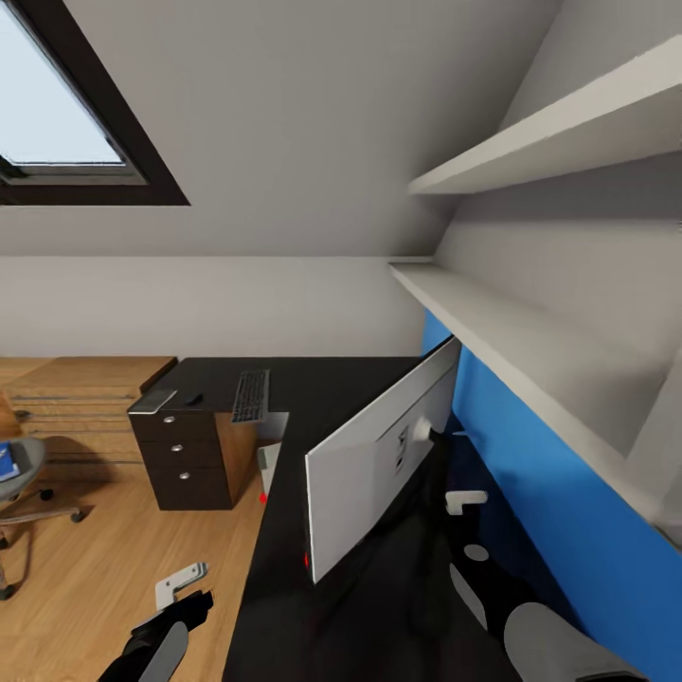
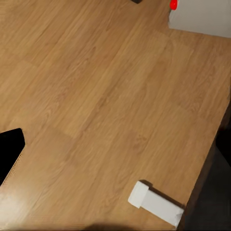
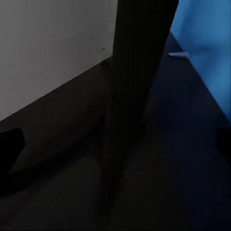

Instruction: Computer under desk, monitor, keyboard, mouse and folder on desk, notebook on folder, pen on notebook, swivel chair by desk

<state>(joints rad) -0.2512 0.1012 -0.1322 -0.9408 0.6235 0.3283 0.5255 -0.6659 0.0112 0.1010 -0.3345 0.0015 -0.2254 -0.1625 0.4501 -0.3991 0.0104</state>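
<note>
I'm seeing the monitor, flat white back, standing on the glossy black desk beside my right gripper; both grippers' openings are unclear.

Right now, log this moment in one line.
monitor: on desk | keyboard: on desk | folder: on chair | grippers: state unclear

- No readable text, labels, brand names or numbers appear in any view.
- One mark on the monitor is a small red dot at a lower corner of its white back.
- The keys of the keyboard are too small to read.
</note>
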